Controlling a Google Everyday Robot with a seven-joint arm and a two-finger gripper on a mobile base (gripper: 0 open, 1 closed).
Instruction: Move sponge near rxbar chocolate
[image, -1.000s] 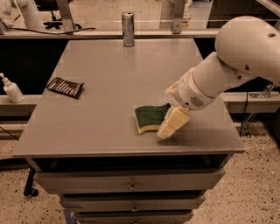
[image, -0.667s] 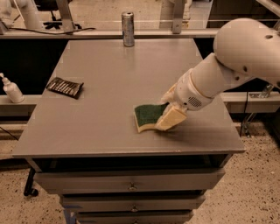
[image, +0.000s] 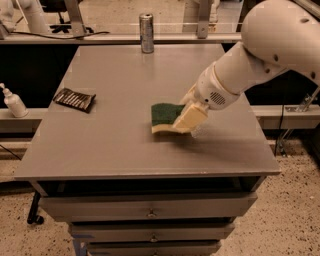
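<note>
The sponge (image: 163, 116), dark green on top with a pale yellow foam layer, is right of the middle of the grey table (image: 120, 150). My gripper (image: 188, 118) comes in from the right on the white arm and is shut on the sponge's right end. One cream finger (image: 191, 116) lies over that end, and the sponge looks slightly raised and tilted. The rxbar chocolate (image: 75, 99), a flat dark wrapper with pale stripes, lies near the table's left edge, well to the left of the sponge.
An upright silver can (image: 146, 33) stands at the table's far edge. A white pump bottle (image: 14, 102) sits on a lower shelf off the left side. Drawers run below the table's front edge.
The gripper closed in on the sponge's right end, and the two have moved together a little away from the front edge and slightly left.
</note>
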